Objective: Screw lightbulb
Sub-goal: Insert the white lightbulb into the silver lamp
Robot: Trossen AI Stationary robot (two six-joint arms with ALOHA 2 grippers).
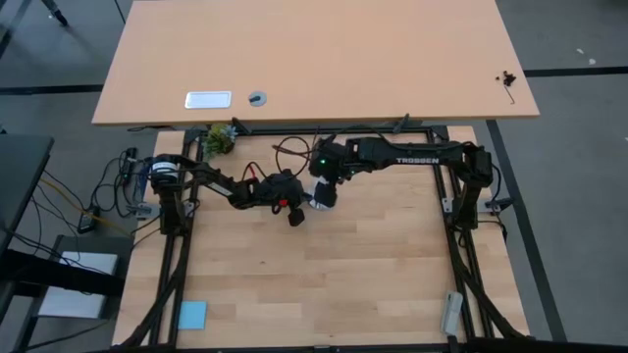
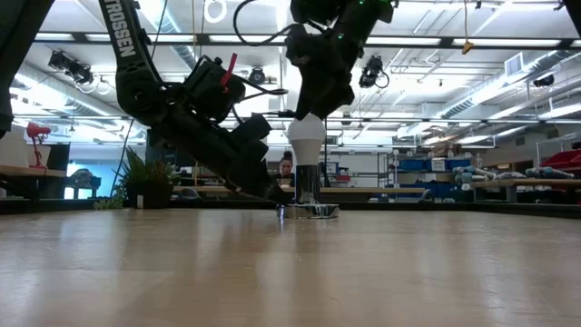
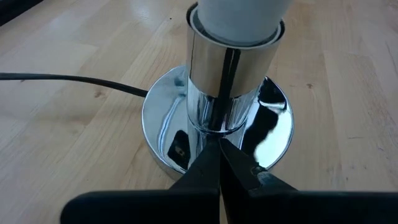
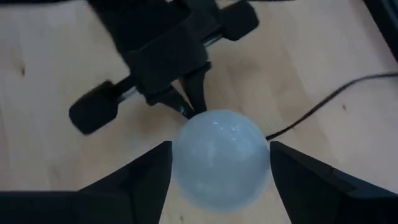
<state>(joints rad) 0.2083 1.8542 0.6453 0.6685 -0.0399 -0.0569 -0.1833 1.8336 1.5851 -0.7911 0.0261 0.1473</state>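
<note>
The bulb (image 2: 306, 134) is sitting upright in the socket (image 3: 231, 74) near the middle of the tabletop (image 1: 373, 275). The right gripper (image 4: 217, 171) is coming down over it, its fingers (image 4: 140, 180) flanking the glass on both sides; whether they are pressing or just clear is hard to tell from here. The left gripper (image 3: 219, 162) is clenched, empty, with its tips touching the socket's base (image 3: 161, 124), apparently bracing it. If that brace is slipping, the base could be spinning with the bulb. An off-axis twist could cross-thread the screw end, and a loose grip would be sliding on the smooth glass.
</note>
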